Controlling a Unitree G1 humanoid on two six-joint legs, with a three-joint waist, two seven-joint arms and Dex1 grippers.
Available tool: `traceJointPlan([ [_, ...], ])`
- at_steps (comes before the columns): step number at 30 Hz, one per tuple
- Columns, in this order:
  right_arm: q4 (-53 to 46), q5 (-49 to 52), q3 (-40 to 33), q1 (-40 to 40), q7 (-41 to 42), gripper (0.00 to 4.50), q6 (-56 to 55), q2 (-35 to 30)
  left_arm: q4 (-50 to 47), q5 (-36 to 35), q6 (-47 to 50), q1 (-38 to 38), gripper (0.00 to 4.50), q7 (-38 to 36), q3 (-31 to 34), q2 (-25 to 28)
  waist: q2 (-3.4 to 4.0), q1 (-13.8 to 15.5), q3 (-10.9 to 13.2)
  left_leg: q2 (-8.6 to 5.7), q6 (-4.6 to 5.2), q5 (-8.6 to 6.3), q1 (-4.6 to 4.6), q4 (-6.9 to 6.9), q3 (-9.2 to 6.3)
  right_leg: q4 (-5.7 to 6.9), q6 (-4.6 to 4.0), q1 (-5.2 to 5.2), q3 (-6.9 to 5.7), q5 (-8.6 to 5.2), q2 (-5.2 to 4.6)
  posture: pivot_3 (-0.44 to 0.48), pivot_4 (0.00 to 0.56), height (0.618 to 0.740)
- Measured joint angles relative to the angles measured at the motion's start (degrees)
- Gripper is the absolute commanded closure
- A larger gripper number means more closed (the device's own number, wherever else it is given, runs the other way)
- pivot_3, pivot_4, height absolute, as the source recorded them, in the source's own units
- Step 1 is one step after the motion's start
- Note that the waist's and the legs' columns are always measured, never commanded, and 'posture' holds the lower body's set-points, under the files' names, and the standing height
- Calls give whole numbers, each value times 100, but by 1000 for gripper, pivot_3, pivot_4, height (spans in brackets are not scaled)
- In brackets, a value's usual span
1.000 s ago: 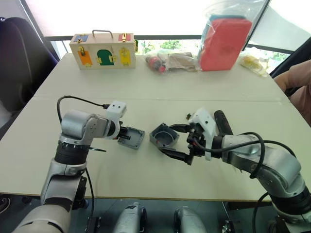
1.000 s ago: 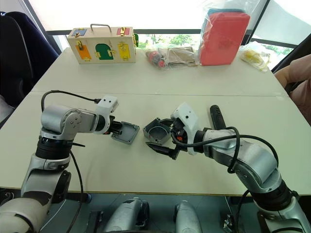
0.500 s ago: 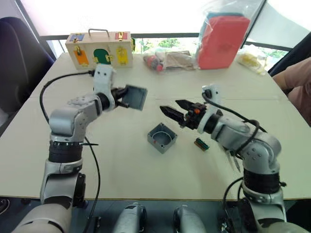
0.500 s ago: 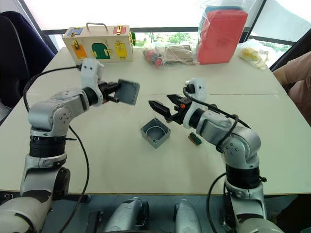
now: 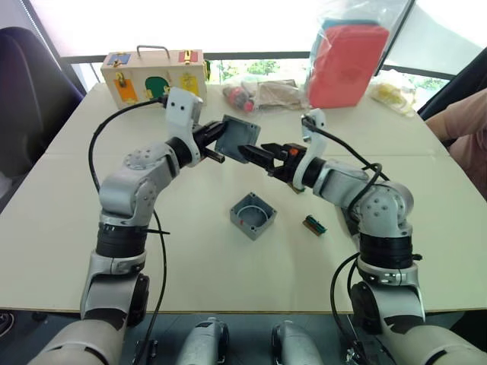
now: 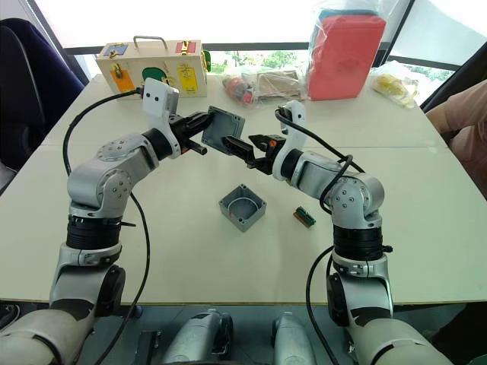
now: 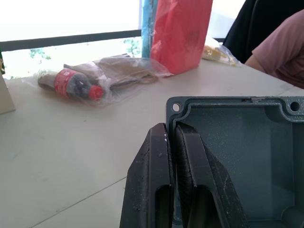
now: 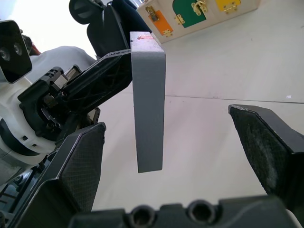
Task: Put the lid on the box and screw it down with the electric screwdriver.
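Grey plastic, the lid (image 5: 237,141) hangs on edge in the air above the middle of the table (image 5: 68,228), pinched at its rim by my left gripper (image 7: 175,161), whose fingers (image 7: 154,190) are pressed onto its wall. My right gripper (image 8: 171,156) faces it with fingers (image 8: 80,166) spread wide, the lid's free edge between them without touching. I see the box (image 5: 253,215) open side up on the table below, nearer the front edge, with a small green-and-brown block (image 5: 315,225) near it.
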Motion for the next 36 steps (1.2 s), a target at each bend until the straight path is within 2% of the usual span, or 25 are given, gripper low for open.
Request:
traceJointPlan([
  [10, -27, 137, -181, 0, -109, 4067, 6, 252, 13, 1, -59, 0, 4500, -116, 11, 19, 0, -1, 0, 0, 0, 0, 0, 0, -1, 0, 0, 0, 0, 0, 1, 0, 150, 740],
  [11, -31, 149, -185, 1, -149, 4333, 8, 270, 9, 0, -62, 0, 4500, -115, 19, 17, 0, 0, 0, 0, 0, 0, 0, 0, -1, 0, 0, 0, 0, 0, 1, 0, 150, 740],
  [13, -32, 152, -191, 1, -181, 4331, 8, 307, 8, 0, -62, 10, 4500, -112, 34, 16, 0, 0, 0, 0, 0, 0, 0, 0, -1, 0, 0, 1, 0, 0, 1, 0, 150, 740],
  [14, -31, 156, -189, 1, -195, 4332, 8, 315, 4, -6, -62, 21, 3832, -112, 44, 11, 0, 0, 0, 0, 0, 0, 0, 0, -1, 0, 0, 1, 0, 0, 1, 0, 150, 740],
  [15, -31, 145, -190, 4, -220, 4332, 5, 319, 1, -67, -57, 32, 3626, -134, 83, -12, 0, 2, 0, 0, 0, 0, 0, 0, -2, 0, 0, 0, 0, 0, 1, 0, 150, 740],
  [18, -31, 90, -189, 13, -247, 4332, -49, 328, -54, -277, -48, 33, 2409, -156, 258, -56, 0, -3, 0, 0, 0, 0, 0, 0, -2, 0, 0, 0, 0, 0, 1, 0, 150, 740],
  [23, -34, 83, -188, 88, -260, 4332, -110, 325, -101, -639, 163, 32, 710, -209, 637, 129, 0, -55, 0, 1, 0, 0, 0, 0, -3, 0, 0, 0, 0, 0, 2, 0, 150, 740],
  [26, -212, -155, -110, 269, -261, 4332, -286, 194, -126, -1315, 902, 19, 710, -562, 990, 672, 2, -100, 2, 3, 0, 0, -1, -2, -3, 0, 1, -4, 1, -1, 5, 0, 150, 740],
  [27, -497, -606, 100, 484, -193, 4332, -670, -163, -104, -1542, 1200, 3, 710, -752, 1138, 1056, 5, -94, 3, 2, 0, 0, -2, -4, -3, -2, 2, -7, 1, -3, 6, 0, 150, 740],
  [29, -862, -1391, 358, 847, 7, 4332, -1378, -829, -12, -1650, 1403, -55, 710, -873, 1420, 1488, 5, -70, 4, -3, 1, -1, -2, -4, -3, -5, 4, -4, 1, -4, 5, 0, 150, 740],
  [31, -1434, -2806, 1040, 1429, 541, 4332, -2783, -1968, 185, -1715, 1527, -151, 1237, -932, 1613, 1734, 5, -55, 5, -12, 7, -4, 1, 0, -2, -14, 15, 4, 2, -10, 1, 0, 150, 740],
  [32, -1731, -3383, 1305, 1704, 807, 4332, -3451, -2326, 302, -1724, 1552, -197, 1455, -949, 1628, 1747, -1, -72, 3, -12, 7, -4, 9, 2, -1, -17, 19, 11, 3, -13, 1, 0, 150, 740],
  [36, -2318, -4724, 1966, 2513, 1008, 4332, -4863, -2717, 525, -1738, 1549, -272, 3017, -1151, 1178, 1468, -7, -63, 3, -6, -3, 1, 17, 3, -5, -8, 19, 18, 1, -13, 2, 0, 150, 740],
])
